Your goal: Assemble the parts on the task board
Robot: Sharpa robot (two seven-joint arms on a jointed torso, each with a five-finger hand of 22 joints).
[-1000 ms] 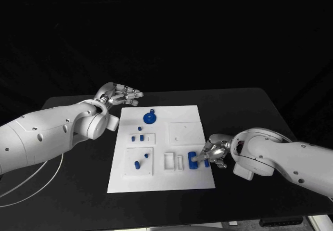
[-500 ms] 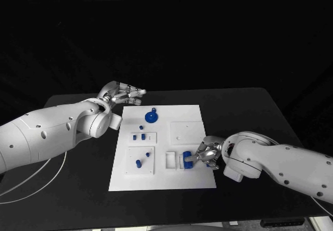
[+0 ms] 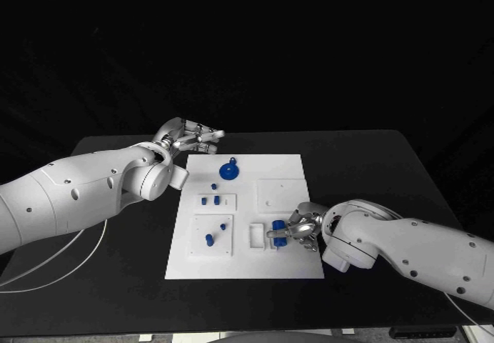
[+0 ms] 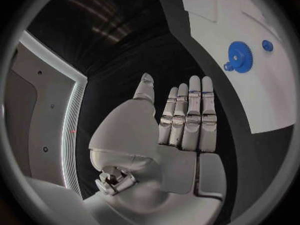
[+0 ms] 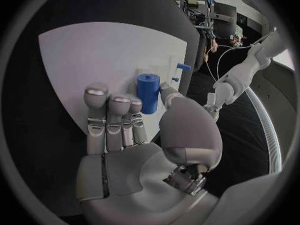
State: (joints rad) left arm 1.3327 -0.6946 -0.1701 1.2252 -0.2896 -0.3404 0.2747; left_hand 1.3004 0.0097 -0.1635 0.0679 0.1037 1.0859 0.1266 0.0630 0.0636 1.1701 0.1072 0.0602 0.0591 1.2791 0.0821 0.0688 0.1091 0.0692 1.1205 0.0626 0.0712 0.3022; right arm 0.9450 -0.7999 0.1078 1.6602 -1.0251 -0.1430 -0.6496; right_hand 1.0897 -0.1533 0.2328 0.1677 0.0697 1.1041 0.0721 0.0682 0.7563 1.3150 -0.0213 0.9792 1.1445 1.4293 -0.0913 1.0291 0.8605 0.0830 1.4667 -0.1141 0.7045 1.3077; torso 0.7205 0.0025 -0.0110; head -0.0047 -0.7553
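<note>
The white task board lies in the middle of the black table. My right hand is over the board's near right part. Its thumb and fingers pinch a blue cylinder, which lies on its side by the white slotted block as a blue cylinder. My left hand hovers beyond the board's far left corner; this left hand has straight fingers and holds nothing. A blue gear lies at the far end of the board, and the blue gear is ahead of the left fingers.
Small blue pegs stand in a white block on the board's left side, and more blue pieces sit in the block nearer me. A plain white square plate lies right of the middle. Bare black table surrounds the board.
My right hand has moved left across the board with the blue cylinder, closer to the slotted block. The left hand has hardly moved relative to the board.
</note>
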